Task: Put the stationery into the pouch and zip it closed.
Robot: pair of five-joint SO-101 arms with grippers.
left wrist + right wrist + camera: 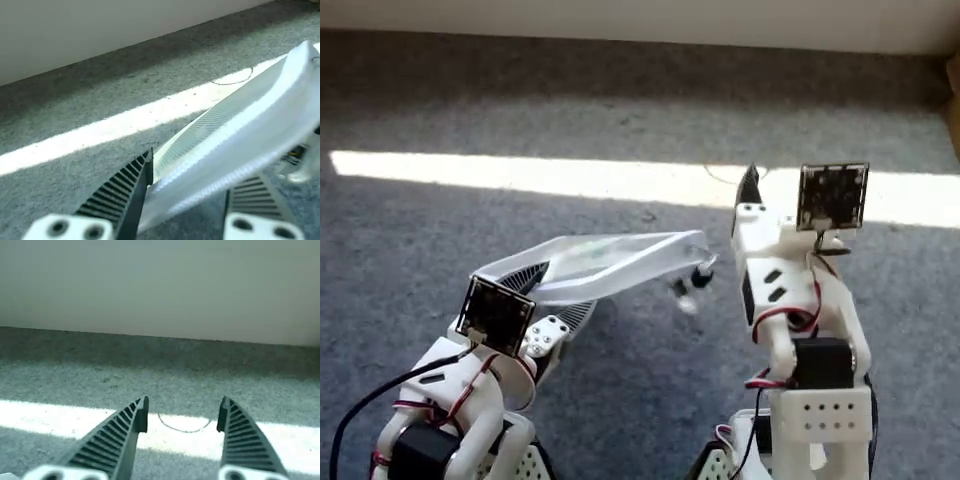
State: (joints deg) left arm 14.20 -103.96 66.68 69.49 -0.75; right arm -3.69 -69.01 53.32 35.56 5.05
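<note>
1 pouch [610, 265] is between the left gripper's open jaws; right gripper [183, 407] points forward, part open.

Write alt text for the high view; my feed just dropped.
The left arm's tool is open around one end of a translucent pouch, over grey carpet. The right arm's tool stands open and empty near the pouch's other end, pointing toward a band of sunlight.
</note>
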